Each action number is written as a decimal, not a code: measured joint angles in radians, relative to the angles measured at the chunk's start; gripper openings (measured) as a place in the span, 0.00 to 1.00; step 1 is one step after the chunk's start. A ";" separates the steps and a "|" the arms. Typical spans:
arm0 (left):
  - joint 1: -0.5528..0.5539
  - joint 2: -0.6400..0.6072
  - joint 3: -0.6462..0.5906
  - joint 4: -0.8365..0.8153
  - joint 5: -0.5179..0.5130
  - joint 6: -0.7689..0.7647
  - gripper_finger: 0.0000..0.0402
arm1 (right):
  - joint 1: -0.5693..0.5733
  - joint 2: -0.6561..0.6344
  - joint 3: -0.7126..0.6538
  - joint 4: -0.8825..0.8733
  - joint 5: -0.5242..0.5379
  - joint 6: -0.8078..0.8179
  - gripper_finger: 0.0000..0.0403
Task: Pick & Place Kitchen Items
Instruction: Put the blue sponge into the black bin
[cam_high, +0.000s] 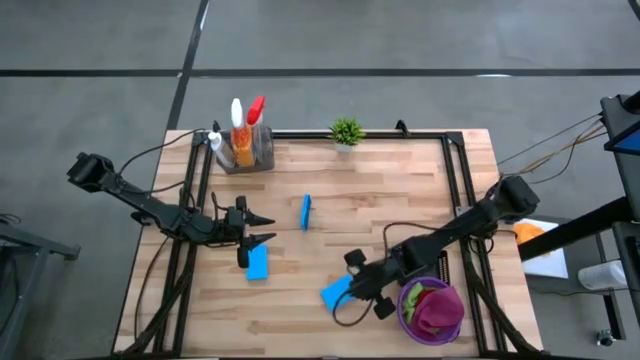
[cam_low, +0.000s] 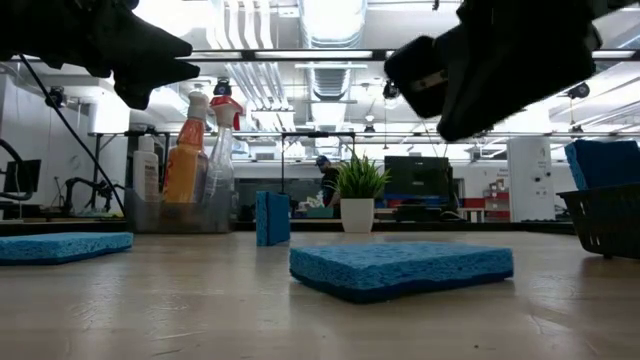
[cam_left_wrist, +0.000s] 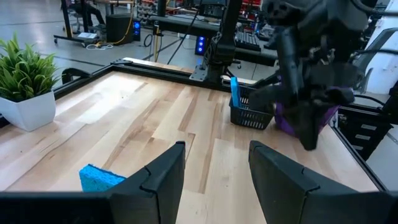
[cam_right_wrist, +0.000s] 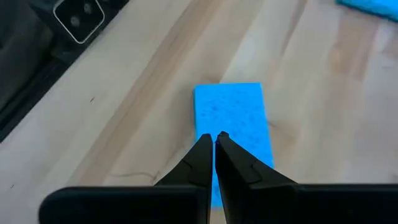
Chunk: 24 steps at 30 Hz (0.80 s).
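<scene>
- Blue sponges lie at three spots on the wooden table (cam_high: 400, 190): one standing on edge near the middle (cam_high: 306, 211), one flat at the left (cam_high: 257, 263) just beside the left gripper (cam_high: 262, 228), one flat toward the near right (cam_high: 336, 292) under the right gripper (cam_high: 358, 288).
- From above, the left gripper's two fingers stand well apart, holding nothing; the left wrist view confirms a wide gap between the dark fingers (cam_left_wrist: 165, 171), with a sponge corner (cam_left_wrist: 99, 178) on the wood beside them.
- Only the right wrist view shows the right gripper's state: its fingertips (cam_right_wrist: 205, 149) are pinched together with almost no gap, poised over the flat sponge (cam_right_wrist: 233, 115); whether they touch it cannot be told.
- The low view shows the near sponge (cam_low: 400, 267) lying flat, another (cam_low: 62, 246) at far left, and the upright one (cam_low: 271, 217) standing behind.
- At the far left corner a clear holder (cam_high: 252, 152) carries the spray bottles: white (cam_high: 215, 141), orange (cam_high: 240, 130) and red-topped clear (cam_high: 256, 112); the low view shows them upright, side by side.
- A purple bowl (cam_high: 405, 310) at the near right holds magenta (cam_high: 436, 312) and green (cam_high: 412, 297) cloths, seen clearly only from above.
- The left wrist and low views reveal a dark mesh basket (cam_left_wrist: 252, 116) with a blue sponge (cam_left_wrist: 234, 92) upright inside.
- A small potted plant (cam_high: 346, 131) sits at the far edge.
</scene>
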 joint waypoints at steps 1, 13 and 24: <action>0.000 0.000 0.000 0.000 0.000 0.000 0.45 | 0.003 0.020 0.011 0.001 0.000 0.000 0.04; 0.000 0.000 0.000 -0.002 0.000 0.002 0.45 | 0.013 0.271 0.296 -0.384 0.019 0.007 0.04; 0.000 0.000 0.000 -0.007 0.000 0.002 0.45 | 0.033 0.383 0.520 -0.629 0.053 -0.031 0.05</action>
